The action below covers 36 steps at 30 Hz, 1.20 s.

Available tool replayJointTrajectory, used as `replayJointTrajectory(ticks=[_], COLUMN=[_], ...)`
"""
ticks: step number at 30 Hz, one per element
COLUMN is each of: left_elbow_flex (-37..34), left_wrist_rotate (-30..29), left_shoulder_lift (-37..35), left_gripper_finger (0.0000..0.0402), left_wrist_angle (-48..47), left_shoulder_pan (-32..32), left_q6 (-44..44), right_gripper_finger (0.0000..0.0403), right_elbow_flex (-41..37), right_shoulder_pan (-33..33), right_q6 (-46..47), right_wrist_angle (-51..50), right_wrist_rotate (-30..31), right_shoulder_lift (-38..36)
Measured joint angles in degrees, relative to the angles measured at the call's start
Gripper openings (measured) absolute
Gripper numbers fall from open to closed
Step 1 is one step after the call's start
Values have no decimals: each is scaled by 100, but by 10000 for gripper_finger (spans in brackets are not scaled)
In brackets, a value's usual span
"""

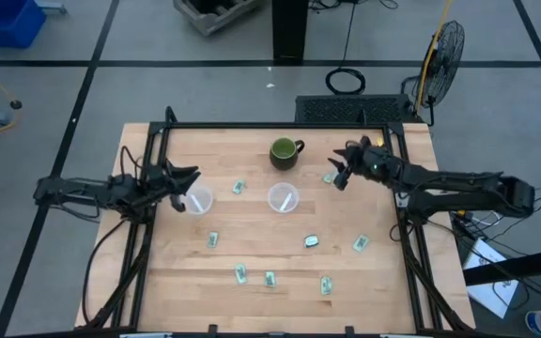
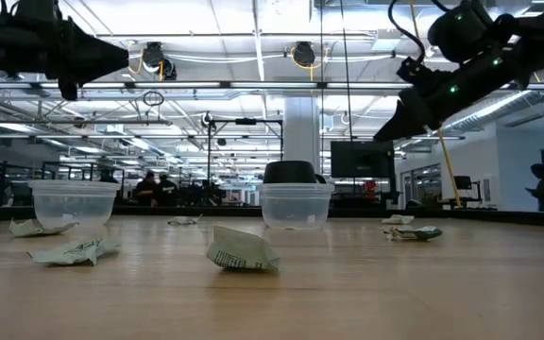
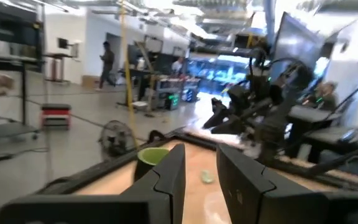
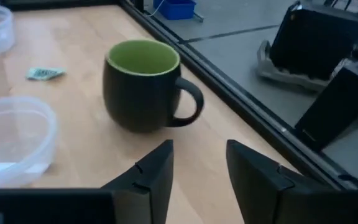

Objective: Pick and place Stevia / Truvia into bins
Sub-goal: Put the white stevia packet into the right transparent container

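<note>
**Both arms raised and empty: pick a sachet, then go down flat**

In the right wrist view the right gripper (image 4: pixel 199 163) has its fingers (image 4: pixel 155 167) parted with nothing between them; they point toward the dark green mug (image 4: pixel 143 84), which is not a bin. In the high view this gripper (image 1: pixel 338 175) sits right of centre in the upper part of the bench (image 1: pixel 158 282), close to a sachet (image 1: pixel 330 177) lying by its tips. The left gripper (image 3: pixel 199 175) is likewise spread and empty; in the high view it (image 1: pixel 190 175) hangs at centre left, just beside the left bin (image 1: pixel 197 200). The second bin (image 1: pixel 284 198) stands mid-frame, below the mug.

The Stevia / Truvia sachets (image 1: pixel 213 240) lie scattered on the bench, mostly across the lower half of the high view, none visibly inside a bin.

Judged from this, the step is reaching for a sachet. The sachets are thin and flat, so the fingers should likely straddle one squarely, press down to the wood before closing, and avoid nudging the light bins. The nearest sachet suits the right arm best.
</note>
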Motion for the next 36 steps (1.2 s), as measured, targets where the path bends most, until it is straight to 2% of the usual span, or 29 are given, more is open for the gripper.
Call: replayJointTrajectory(ticks=[3, 8, 12, 18, 23, 36], left_elbow_flex=[611, 1665, 2120, 2161, 2161, 2161], left_wrist_rotate=[-2, -4, 1, 8, 17, 16], left_shoulder_lift=[190, 905, 1624, 2544, 3083, 3397], left_gripper_finger=[95, 95, 95, 95, 95, 95], left_wrist_angle=[-740, -1936, -2348, -2341, -2306, -2251], left_shoulder_pan=[251, 753, 1107, 1377, 1410, 1408], left_q6=[61, 65, -49, -231, -550, -612], right_gripper_finger=[162, 177, 178, 175, 170, 169], right_elbow_flex=[117, 276, 276, 276, 276, 273], right_shoulder_pan=[-353, -656, -710, -710, -713, -716], right_q6=[95, 16, 217, 297, 292, 584], right_wrist_angle=[-5, -65, -353, -439, -531, -890], right_wrist_rotate=[-583, -642, -659, -635, -636, -637], right_shoulder_lift=[100, 546, 1116, 1884, 2200, 2282])
